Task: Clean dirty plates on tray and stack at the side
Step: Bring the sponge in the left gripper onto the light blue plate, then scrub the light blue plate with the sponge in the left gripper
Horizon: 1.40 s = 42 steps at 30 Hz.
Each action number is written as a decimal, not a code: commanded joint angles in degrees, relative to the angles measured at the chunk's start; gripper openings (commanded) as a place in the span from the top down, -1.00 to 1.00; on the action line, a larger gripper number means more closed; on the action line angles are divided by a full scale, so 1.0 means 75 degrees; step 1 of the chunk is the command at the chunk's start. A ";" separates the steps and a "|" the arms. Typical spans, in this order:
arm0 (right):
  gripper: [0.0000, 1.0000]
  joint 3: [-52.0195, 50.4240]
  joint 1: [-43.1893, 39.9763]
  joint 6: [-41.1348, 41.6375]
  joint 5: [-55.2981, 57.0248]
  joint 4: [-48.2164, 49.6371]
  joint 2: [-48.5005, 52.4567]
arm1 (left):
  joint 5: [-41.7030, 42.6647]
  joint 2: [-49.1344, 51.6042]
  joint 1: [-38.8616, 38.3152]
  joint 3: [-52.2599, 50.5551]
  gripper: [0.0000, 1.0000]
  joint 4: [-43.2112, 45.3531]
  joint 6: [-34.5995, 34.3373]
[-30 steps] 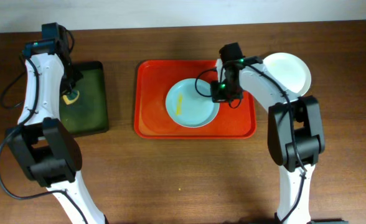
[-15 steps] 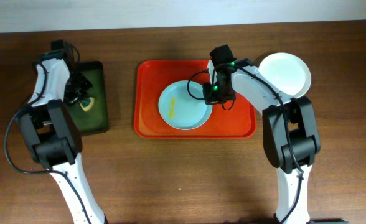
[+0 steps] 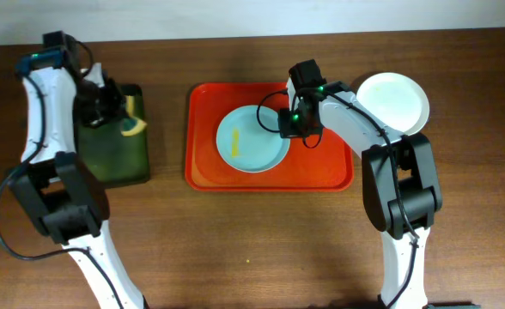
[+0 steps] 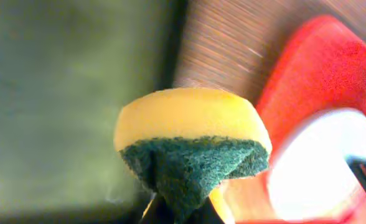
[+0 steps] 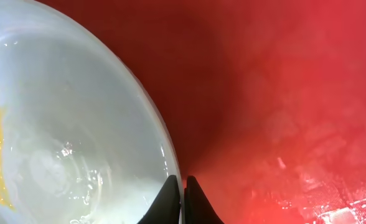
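A pale mint-blue plate (image 3: 251, 139) with a yellow smear lies on the red-orange tray (image 3: 321, 167). My right gripper (image 3: 289, 125) is shut on the plate's right rim; in the right wrist view its fingers (image 5: 183, 185) pinch the rim of the plate (image 5: 58, 137) above the tray (image 5: 282, 93). A cream-white plate (image 3: 395, 99) sits on the table right of the tray. My left gripper (image 3: 115, 114) is shut on a yellow and green sponge (image 3: 133, 126), held over the dark green tray (image 3: 115, 150). The sponge (image 4: 192, 140) is in the middle of the left wrist view. A third plate is not in view.
The dark green tray (image 4: 58, 93) lies at the left, a gap of brown table (image 3: 168, 129) between it and the red-orange tray (image 4: 307, 68). The plate (image 4: 317, 165) shows as a white blur in the left wrist view.
My left gripper has moved the sponge to the right over the dark green tray. My right gripper has dragged the mint-blue plate a little left on the tray.
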 commanded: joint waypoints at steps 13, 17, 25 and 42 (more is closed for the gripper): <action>0.90 -0.0061 0.0090 0.0125 -0.0017 0.0070 0.0070 | -0.0087 -0.0114 -0.3710 -0.1390 1.00 0.1851 -0.0822; 0.90 -0.0061 0.0090 0.0125 -0.0017 0.0044 0.0070 | -0.0490 -0.0105 -0.4334 -0.1874 1.00 0.2821 -0.1448; 0.90 -0.0061 0.0090 0.0122 -0.0012 -0.0035 0.0070 | -0.1189 -0.0085 -0.4575 -0.2757 1.00 0.4080 -0.2387; 0.90 -0.0061 0.0090 0.0122 -0.0015 -0.0067 0.0070 | -0.2780 -0.0332 -0.4266 -0.1944 1.00 0.2506 -0.2238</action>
